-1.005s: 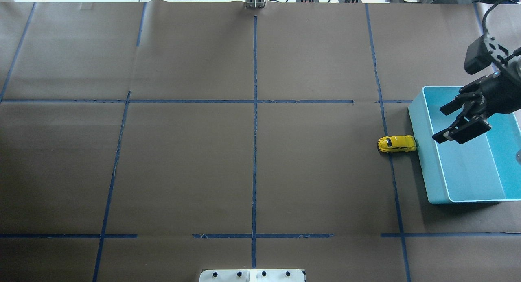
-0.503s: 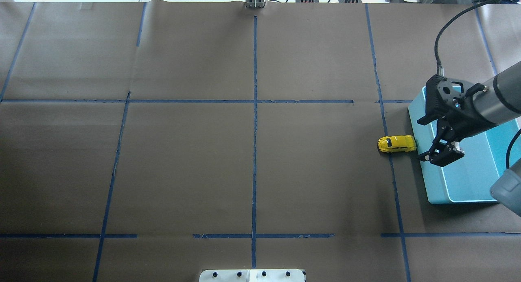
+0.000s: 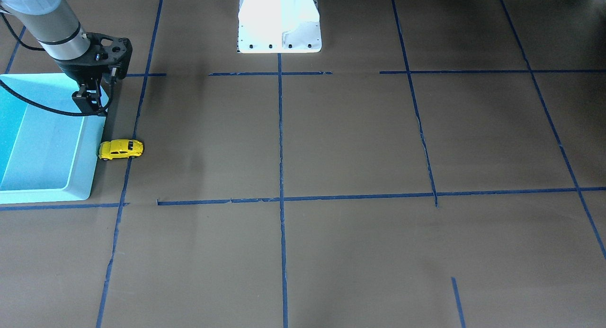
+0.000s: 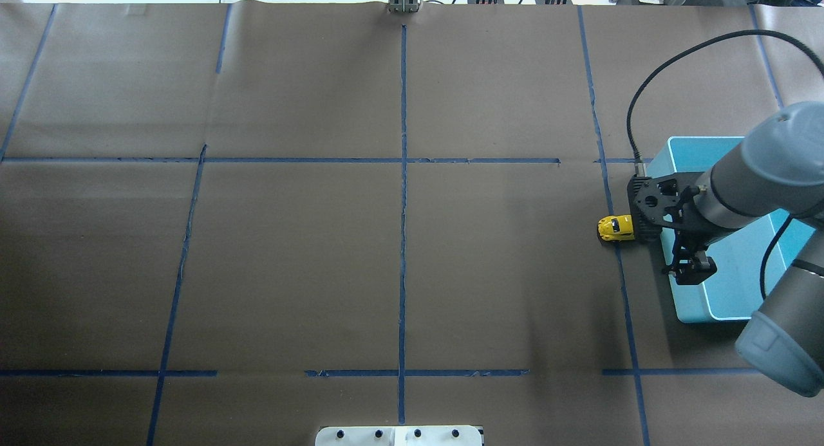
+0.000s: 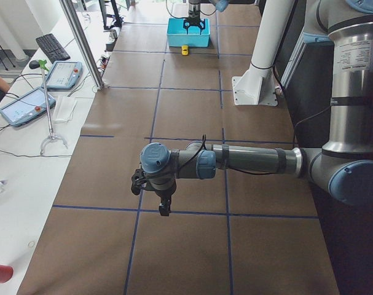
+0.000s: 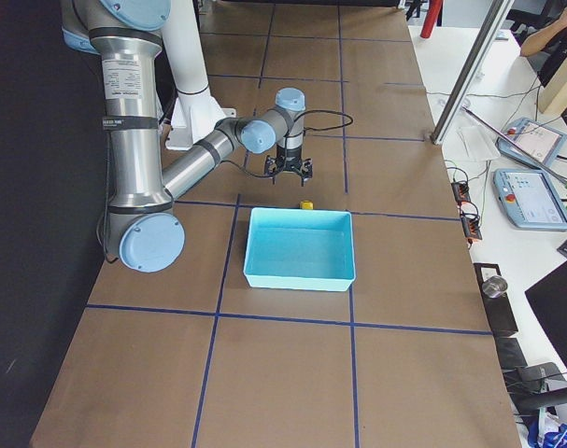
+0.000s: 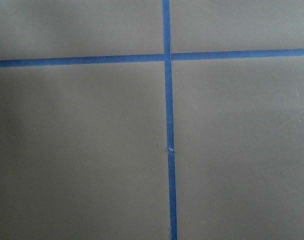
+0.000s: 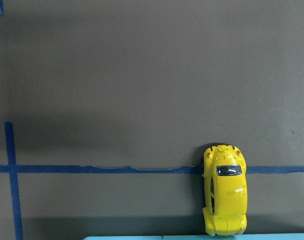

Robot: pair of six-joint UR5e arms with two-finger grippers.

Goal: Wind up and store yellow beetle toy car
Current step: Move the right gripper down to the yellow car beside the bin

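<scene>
The yellow beetle toy car [image 3: 120,149] stands on the brown paper with one end against the outer wall of the light blue bin [image 3: 87,167]. It also shows in the right wrist view [image 8: 225,189], and in the overhead view [image 4: 613,228] half hidden under my right wrist. My right gripper [image 4: 690,273] hangs open and empty above the bin's wall [image 4: 689,307], beside the car on the robot's side. My left gripper [image 5: 163,206] shows only in the exterior left view, far from the car; I cannot tell whether it is open or shut.
The bin is empty inside [image 6: 300,245]. The white robot base [image 3: 279,20] stands at the table's middle edge. Blue tape lines [image 4: 403,176] cross the brown paper. Tablets and a keyboard [image 5: 51,46] lie on the side bench.
My right arm has swung from over the bin's inside to its left wall, turning downward. Its wrist now covers the car's rear. The car has not moved.
</scene>
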